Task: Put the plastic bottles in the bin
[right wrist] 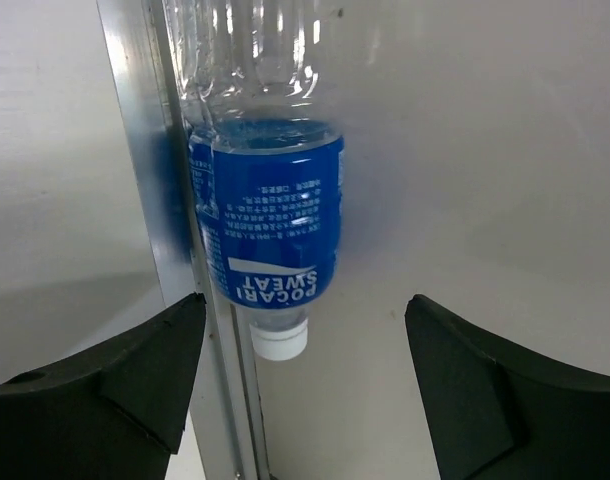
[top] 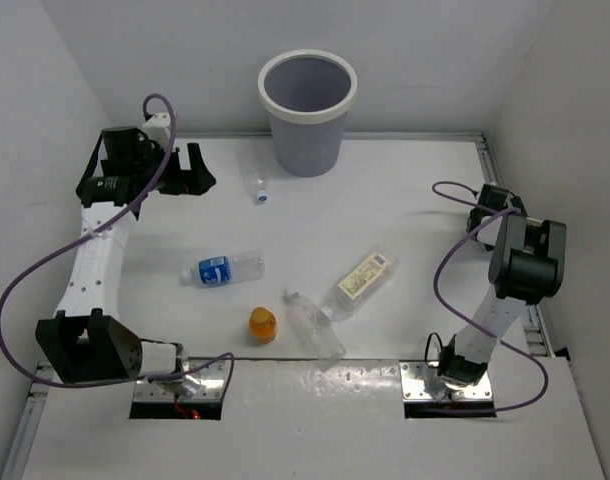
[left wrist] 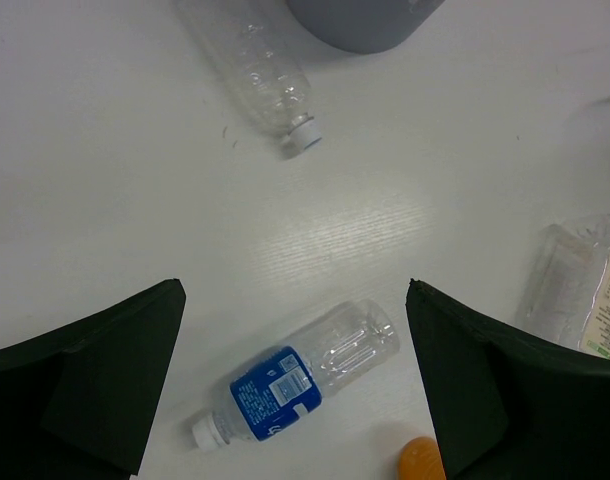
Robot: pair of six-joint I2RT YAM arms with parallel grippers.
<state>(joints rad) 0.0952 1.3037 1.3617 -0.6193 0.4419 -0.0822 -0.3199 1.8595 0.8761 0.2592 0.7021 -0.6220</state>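
White table, entries left to right.

1. The left arm (top: 95, 250), white and black with a looping purple cable, lies along the left edge from its base at the near-left corner. Its wrist is turned inward near the far-left corner. On the left gripper (left wrist: 293, 290) the black fingers (left wrist: 95, 390) are spread wide above the table with nothing between them.
2. Blue-labelled clear plastic bottle (top: 222, 269), white cap: on its side, left of centre. The label print is too small to read.
3. Tiny clear plastic bottle with blue cap (top: 257, 185): on its side near the far edge, just left of the bin and apart from it.
4. Squat orange plastic bottle (top: 262, 324): toward the near edge, about centre.
5. Round grey-lavender plastic bin (top: 275, 70), thick white rim: upright at the middle of the far edge.
6. Plain clear plastic bottle (top: 315, 325): on its side just right of the orange one, lying against the next entry.
7. Cream-labelled clear plastic bottle (top: 365, 280): lying slantwise, right of centre. Its print is illegible.
8. The right arm (top: 525, 260) is folded at the right edge, elbow raised. The right gripper (right wrist: 305, 300) has its jaws parted and touches nothing.
9. Clear plastic bottle with a blue wrap (right wrist: 275, 210), white cap: the wrap reads "POCARI SWEAT", inverted in the wrist view. It lies against the aluminium rail (right wrist: 175, 200) of the right edge, ahead of the parted right fingers (right wrist: 105, 370). The arm hides it from above.
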